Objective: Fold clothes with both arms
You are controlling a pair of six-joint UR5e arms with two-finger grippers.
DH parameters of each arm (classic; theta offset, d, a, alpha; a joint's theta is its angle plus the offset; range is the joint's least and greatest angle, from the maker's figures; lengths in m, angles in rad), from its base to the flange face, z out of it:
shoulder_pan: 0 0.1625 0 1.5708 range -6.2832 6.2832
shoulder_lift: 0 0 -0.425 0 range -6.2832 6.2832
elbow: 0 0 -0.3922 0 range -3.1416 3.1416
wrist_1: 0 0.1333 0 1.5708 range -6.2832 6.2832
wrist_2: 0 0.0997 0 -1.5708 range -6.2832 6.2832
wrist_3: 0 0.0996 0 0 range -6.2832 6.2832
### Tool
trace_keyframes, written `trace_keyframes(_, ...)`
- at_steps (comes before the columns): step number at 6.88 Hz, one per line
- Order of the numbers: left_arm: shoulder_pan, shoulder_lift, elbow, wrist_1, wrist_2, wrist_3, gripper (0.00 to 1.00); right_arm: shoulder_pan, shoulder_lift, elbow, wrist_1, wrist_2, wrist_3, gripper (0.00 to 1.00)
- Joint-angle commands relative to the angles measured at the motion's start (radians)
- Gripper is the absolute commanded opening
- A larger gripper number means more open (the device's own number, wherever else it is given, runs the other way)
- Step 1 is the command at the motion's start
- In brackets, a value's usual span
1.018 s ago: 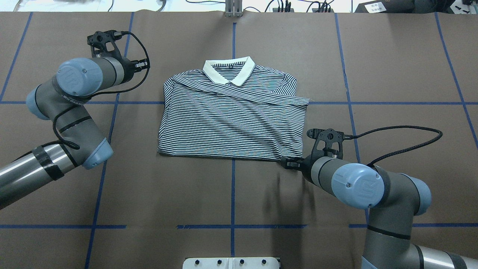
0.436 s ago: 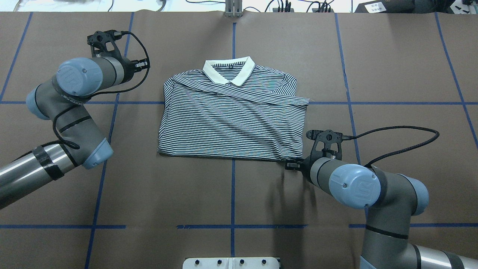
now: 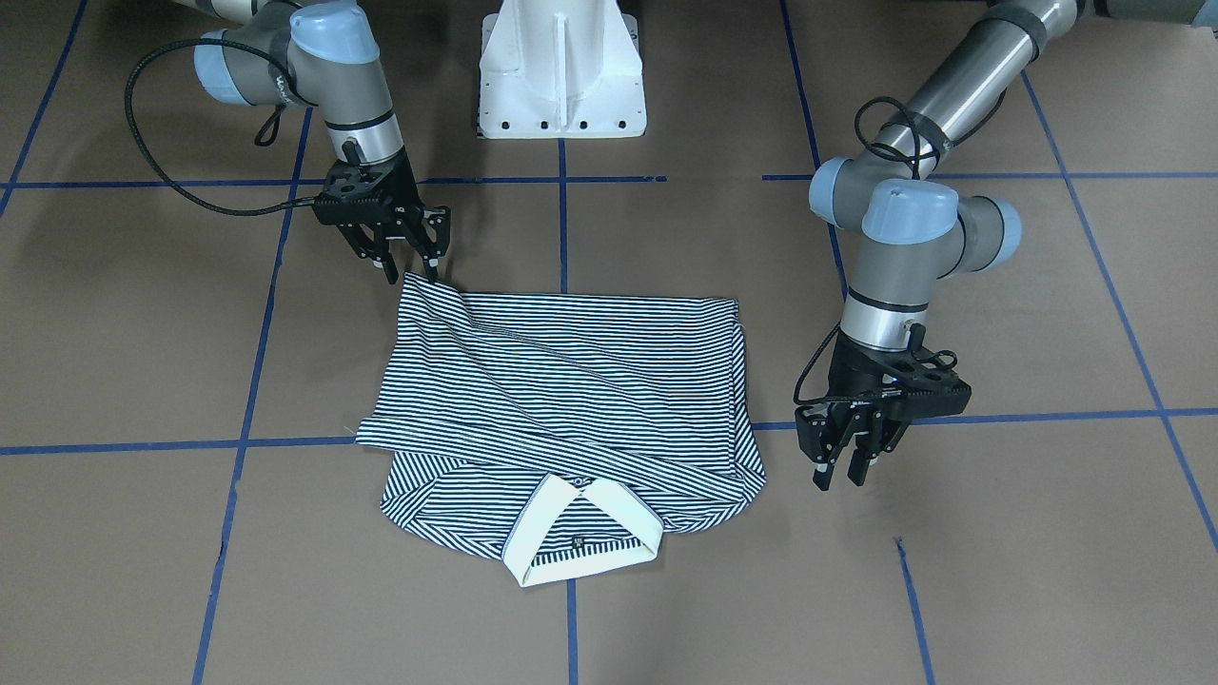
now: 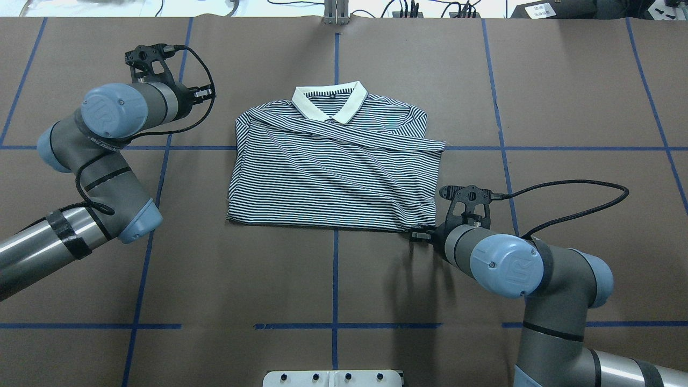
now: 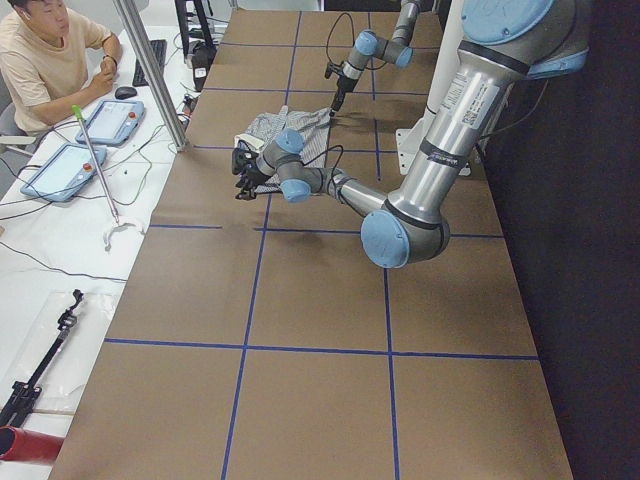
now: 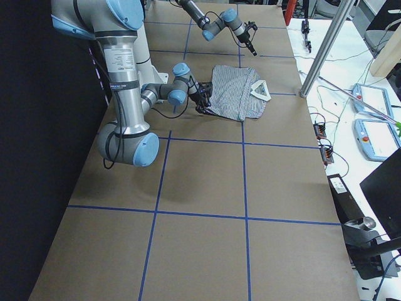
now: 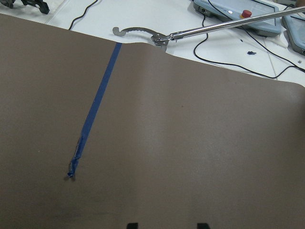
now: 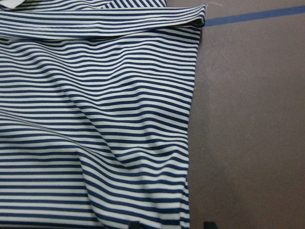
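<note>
We see the striped polo shirt (image 4: 333, 172) lying flat on the brown table (image 4: 564, 80), just above the middle of the overhead view. Its sides are folded inward, so one band of fabric runs slantwise across the chest. Its cream collar (image 4: 329, 106) points to the top of that frame, and to the bottom in the front-facing view. Inside the collar sits a small dark tag (image 3: 576, 544); we cannot read any writing on it.

The right gripper (image 3: 411, 274) is at the upper left of the front-facing view, at the shirt's hem corner. Its fingers are spread. In the right wrist view the two tips stand apart at the bottom edge, with the shirt's striped side edge running down between them. Whether they touch the cloth we cannot tell.

The left gripper (image 3: 842, 474) hangs at the right of the front-facing view, near the shirt's shoulder but apart from it. Its fingers are parted over bare table. The left wrist view shows mostly brown surface and a blue tape line (image 7: 97, 95).

On the left arm (image 4: 32, 242) we make out a raised "UR" mark on the blue joint cap (image 4: 107, 110). The right arm (image 4: 559, 333) carries a like mark, turned sideways, on its own cap. A white label (image 4: 540, 9) at the top right of the overhead view bears print too small to read.
</note>
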Motion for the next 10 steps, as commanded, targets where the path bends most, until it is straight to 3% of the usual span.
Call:
trace_keyframes(1,0.0,0.003,0.0,0.0,0.002,0.0,0.51,0.006,0.031,-0.026,0.0,0.0,-0.002,0.0)
trace_keyframes(4,0.0,0.003,0.0,0.001,0.002,0.0,0.52,0.018,0.006,0.014,0.0,0.002,-0.005,0.0)
trace_keyframes(5,0.0,0.001,0.0,0.001,0.002,-0.009,0.51,-0.005,-0.114,0.131,0.0,0.003,0.007,0.0)
trace_keyframes(7,0.003,0.0,-0.001,0.001,0.0,-0.02,0.52,-0.123,-0.259,0.297,-0.002,0.003,0.074,0.0)
trace_keyframes(10,0.003,-0.008,-0.017,0.0,-0.006,-0.018,0.51,-0.398,-0.323,0.429,-0.003,0.0,0.258,0.0)
